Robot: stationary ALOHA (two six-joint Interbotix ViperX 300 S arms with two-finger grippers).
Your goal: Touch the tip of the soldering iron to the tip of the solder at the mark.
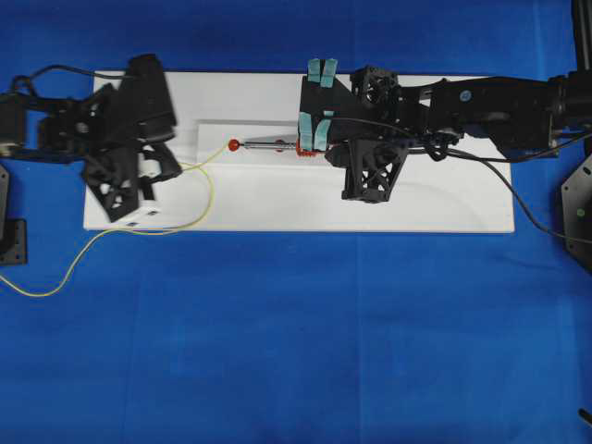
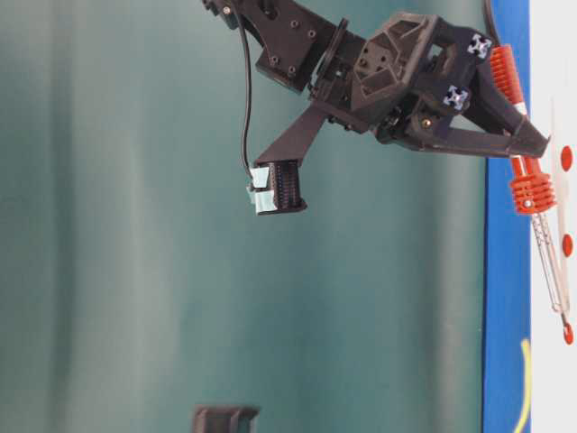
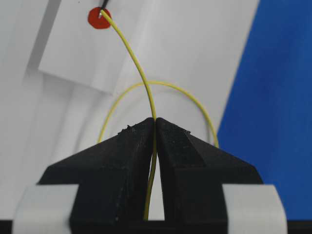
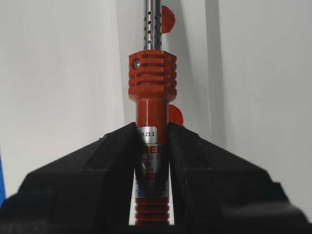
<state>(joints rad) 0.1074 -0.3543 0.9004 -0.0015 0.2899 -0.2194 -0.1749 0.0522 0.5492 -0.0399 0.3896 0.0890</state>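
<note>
The soldering iron (image 1: 273, 144) lies along the white board, its ribbed red collar (image 4: 152, 73) just ahead of my right gripper (image 4: 152, 126), which is shut on the silver-and-red handle. The iron's thin shaft (image 2: 548, 257) runs to the red mark (image 1: 233, 144). My left gripper (image 3: 155, 119) is shut on the thin yellow solder (image 3: 141, 73). The solder arcs up from the jaws to the red mark (image 3: 99, 18), where its free end meets a dark point at the frame's top edge. In the overhead view my left gripper (image 1: 174, 168) sits left of the mark.
The white board (image 1: 416, 199) rests on a blue table. Slack solder loops over the board (image 1: 209, 196) and trails off onto the blue surface (image 1: 37, 291). Two more red dots (image 4: 175, 115) show beside the iron. A black cord (image 1: 518, 199) runs off to the right.
</note>
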